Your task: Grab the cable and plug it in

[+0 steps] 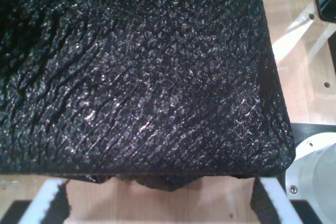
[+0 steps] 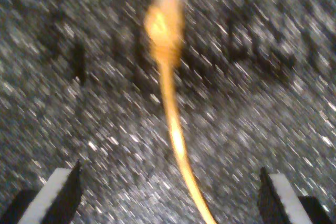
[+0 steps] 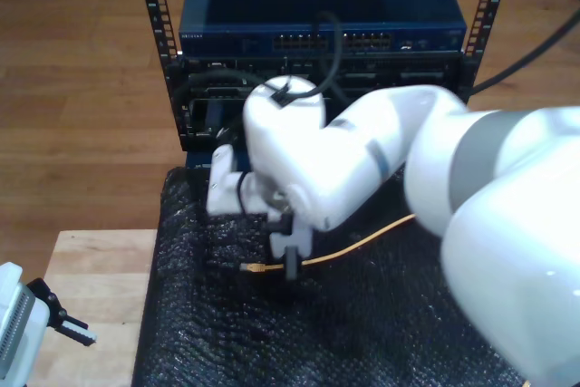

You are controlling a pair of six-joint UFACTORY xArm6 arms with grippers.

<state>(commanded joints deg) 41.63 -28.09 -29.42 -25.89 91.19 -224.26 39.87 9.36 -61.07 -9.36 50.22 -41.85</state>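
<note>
A yellow-orange cable (image 3: 362, 244) lies across a black textured mat (image 3: 227, 333), running from the exterior view's right toward the middle, with its small plug (image 3: 251, 267) at the free end. Behind the mat stands a rack (image 3: 313, 43) holding a blue switch with rows of ports. My second gripper (image 2: 168, 192) hangs over the cable just behind the plug; in its wrist view the two fingers (image 2: 58, 190) stand wide apart with the cable passing between them, and they grip nothing. That picture is blurred, so the plug's exact facing is hard to read. In the exterior view this arm is the large white one reaching in from the right, its dark fingers (image 3: 290, 265) close above the cable. My first gripper (image 1: 163, 203) hovers near the mat's edge, fingers spread, nothing between them, with pale wood beyond. The step in hand looks like the grasp, at an early point in the task. To do it well, I would centre the cable between the fingers, come down until they straddle it near the mat, and close just behind the plug rather than far along the cable, so the plug stays stiff and steerable. The mat's soft, wrinkled surface could snag a fingertip, so a slow descent seems wise.
</note>
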